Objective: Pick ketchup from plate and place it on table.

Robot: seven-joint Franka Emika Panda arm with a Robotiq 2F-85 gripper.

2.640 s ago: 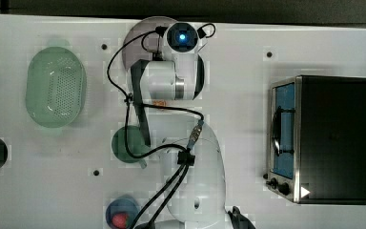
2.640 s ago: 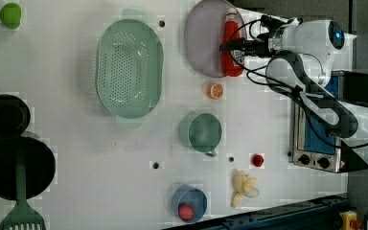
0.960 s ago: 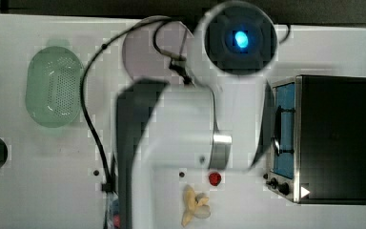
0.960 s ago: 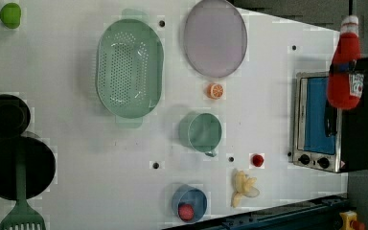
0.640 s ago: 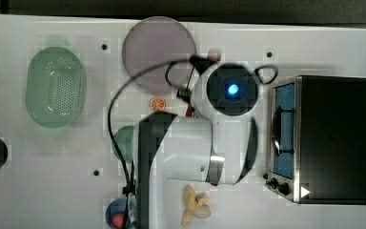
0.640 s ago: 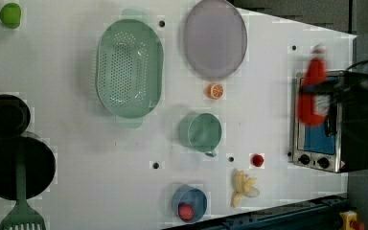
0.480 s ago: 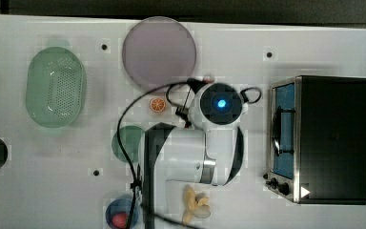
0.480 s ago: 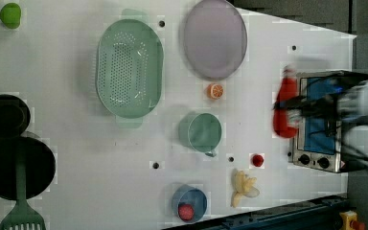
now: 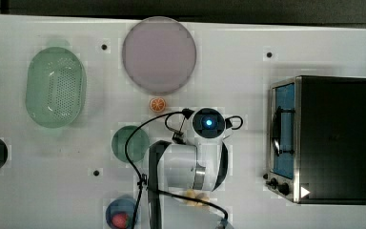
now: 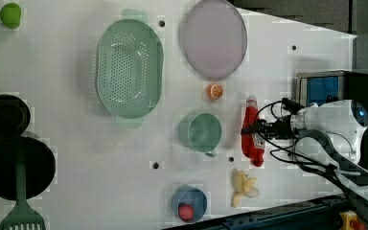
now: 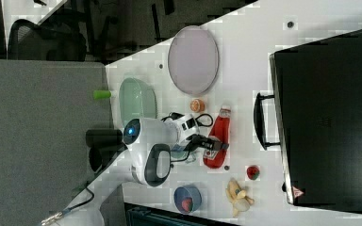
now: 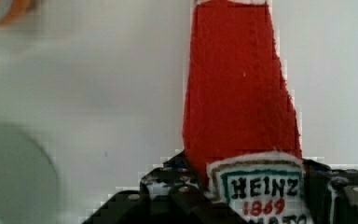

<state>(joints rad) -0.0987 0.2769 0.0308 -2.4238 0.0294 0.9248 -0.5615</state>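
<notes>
I see the ketchup (image 10: pixel 252 132), a red bottle, pinched at its label by my gripper (image 10: pixel 260 129), over the table (image 10: pixel 124 163) and clear of the plate (image 10: pixel 214 38). In the left view it sits right of the green cup (image 10: pixel 200 132), below the orange slice (image 10: pixel 215 90) and above the banana (image 10: pixel 243 187), with the toaster oven (image 10: pixel 333 86) further right.

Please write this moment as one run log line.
gripper: shut on ketchup | ketchup: off plate, over table, beside green cup
</notes>
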